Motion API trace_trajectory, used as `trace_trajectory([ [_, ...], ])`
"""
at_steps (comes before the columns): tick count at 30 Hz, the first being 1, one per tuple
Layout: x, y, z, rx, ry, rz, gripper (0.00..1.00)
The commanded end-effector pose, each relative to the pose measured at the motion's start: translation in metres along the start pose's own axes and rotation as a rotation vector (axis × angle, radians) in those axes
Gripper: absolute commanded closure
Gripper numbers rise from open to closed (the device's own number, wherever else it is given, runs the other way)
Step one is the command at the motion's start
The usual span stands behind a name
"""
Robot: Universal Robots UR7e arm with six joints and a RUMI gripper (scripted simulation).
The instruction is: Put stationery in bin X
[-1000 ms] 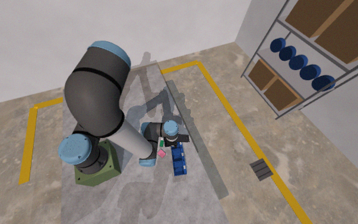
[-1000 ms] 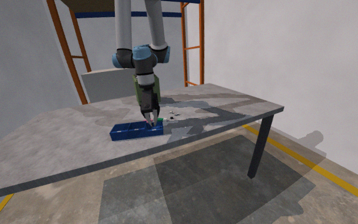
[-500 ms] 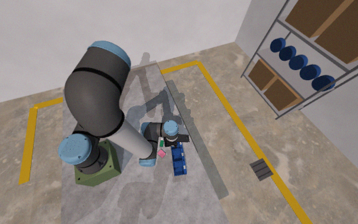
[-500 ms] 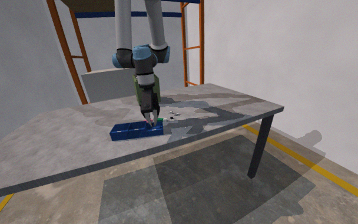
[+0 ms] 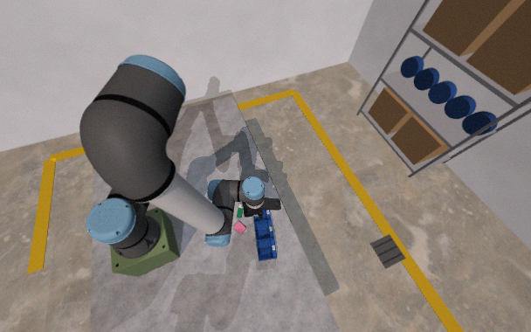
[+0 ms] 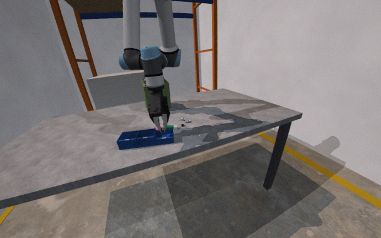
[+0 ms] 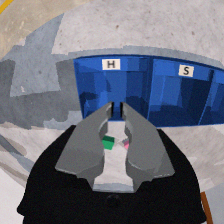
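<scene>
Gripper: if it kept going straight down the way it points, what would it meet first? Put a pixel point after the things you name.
Probably the inside of the H bin [image 7: 132,82]; the gripper [image 5: 260,216] [image 6: 161,131] [image 7: 117,103] seems over it, though depth is unclear.

A tall grey metal shelf rack [image 5: 465,57] is loaded with brown open-fronted boxes [image 5: 421,139] and dark blue round objects [image 5: 442,93], possibly bins. The concrete floor [image 5: 306,153] [image 6: 78,216] is marked with yellow painted lines [image 5: 345,168] [image 6: 313,161].
</scene>
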State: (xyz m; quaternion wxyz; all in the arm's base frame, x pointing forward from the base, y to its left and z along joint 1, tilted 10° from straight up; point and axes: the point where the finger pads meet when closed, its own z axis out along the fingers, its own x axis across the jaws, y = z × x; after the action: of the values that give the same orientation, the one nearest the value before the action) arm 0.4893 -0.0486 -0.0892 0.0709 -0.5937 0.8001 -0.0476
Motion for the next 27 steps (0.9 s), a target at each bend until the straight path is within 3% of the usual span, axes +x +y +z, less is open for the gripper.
trace_trajectory([
  [1, 0.0, 0.0, -0.006, 0.001, 0.0, 0.0, 0.96],
  [13, 0.0, 0.0, -0.025, 0.001, 0.0, 0.0, 0.96],
  [19, 0.0, 0.0, -0.047, 0.001, 0.0, 0.0, 0.96],
  [25, 0.0, 0.0, -0.047, 0.001, 0.0, 0.0, 0.96],
  [27, 0.0, 0.0, -0.063, 0.001, 0.0, 0.0, 0.96],
])
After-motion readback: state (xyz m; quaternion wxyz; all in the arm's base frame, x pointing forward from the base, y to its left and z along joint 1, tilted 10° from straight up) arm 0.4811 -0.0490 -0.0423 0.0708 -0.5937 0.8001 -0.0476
